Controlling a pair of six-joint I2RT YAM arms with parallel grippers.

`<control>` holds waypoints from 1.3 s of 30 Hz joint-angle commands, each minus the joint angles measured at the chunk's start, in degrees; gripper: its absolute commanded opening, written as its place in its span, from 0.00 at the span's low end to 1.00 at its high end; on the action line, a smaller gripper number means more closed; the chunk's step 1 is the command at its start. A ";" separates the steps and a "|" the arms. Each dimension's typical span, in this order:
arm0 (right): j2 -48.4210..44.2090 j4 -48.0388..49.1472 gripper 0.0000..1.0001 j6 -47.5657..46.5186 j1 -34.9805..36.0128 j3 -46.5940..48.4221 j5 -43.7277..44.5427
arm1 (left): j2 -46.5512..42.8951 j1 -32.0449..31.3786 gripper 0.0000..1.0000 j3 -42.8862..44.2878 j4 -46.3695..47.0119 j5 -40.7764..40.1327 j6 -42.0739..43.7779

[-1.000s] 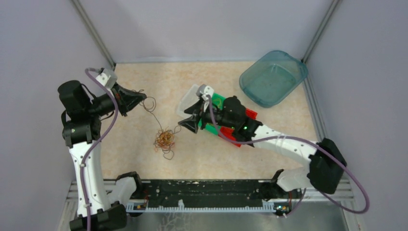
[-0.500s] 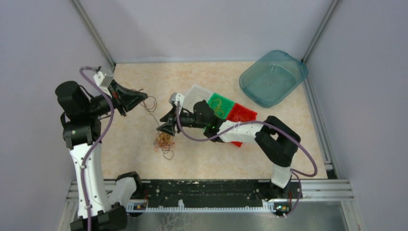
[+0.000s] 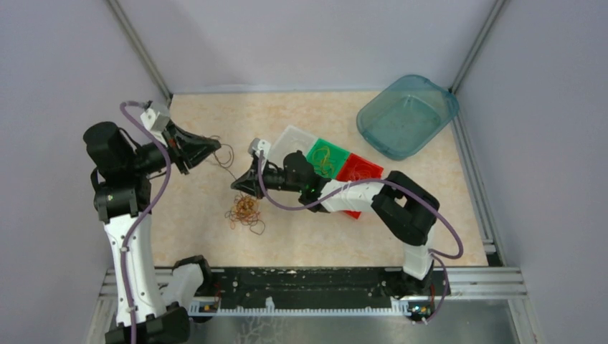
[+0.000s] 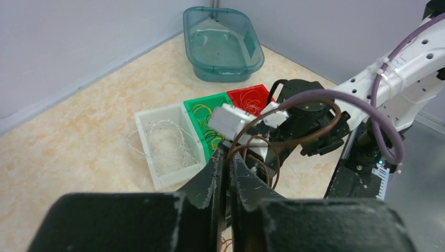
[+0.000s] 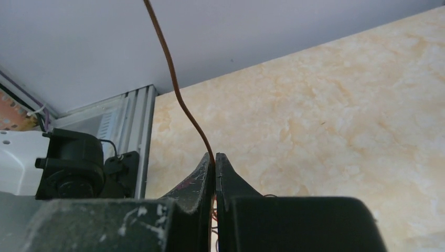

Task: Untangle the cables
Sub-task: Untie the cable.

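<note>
The cables [image 3: 246, 210] lie as a small tangle of orange, red and brown loops on the table's middle left. A brown cable [image 3: 226, 160] runs from the tangle up to my left gripper [image 3: 213, 145], which is shut on its end. In the left wrist view the brown cable [image 4: 273, 157] curls out of the left gripper [image 4: 229, 152]. My right gripper [image 3: 240, 186] sits just above the tangle, shut on the same brown strand. The right wrist view shows the strand [image 5: 173, 79] rising in a slack curve from the right gripper [image 5: 214, 157].
A three-part tray lies under the right arm, with a white [image 3: 290, 136], a green [image 3: 326, 158] and a red [image 3: 362, 170] compartment holding sorted loops. A teal bin [image 3: 407, 115] stands at the back right. Walls close in on three sides.
The right arm swung left from over the tray to the strand above the tangle, and its jaws closed on it. The left gripper stayed nearly still, holding the cable.
</note>
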 commanded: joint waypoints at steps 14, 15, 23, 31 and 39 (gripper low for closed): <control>-20.63 19.10 0.00 10.72 -7.06 -0.53 8.58 | -2.18 -0.25 1.00 -5.73 -19.48 -0.75 27.06; -21.17 18.68 0.00 11.22 -7.42 -0.15 8.73 | -2.26 -0.25 1.00 -5.77 -21.63 0.02 28.28; -22.25 16.65 0.00 15.57 -8.50 3.52 8.23 | -0.69 -0.25 1.00 -7.66 -34.36 6.24 43.57; -23.61 16.26 0.00 20.34 -8.50 9.18 12.21 | -2.07 -0.23 0.97 -16.51 -30.82 3.96 47.66; -23.13 15.64 0.00 28.83 -8.44 18.16 15.73 | -6.24 -1.86 0.93 -22.88 -16.77 9.14 36.87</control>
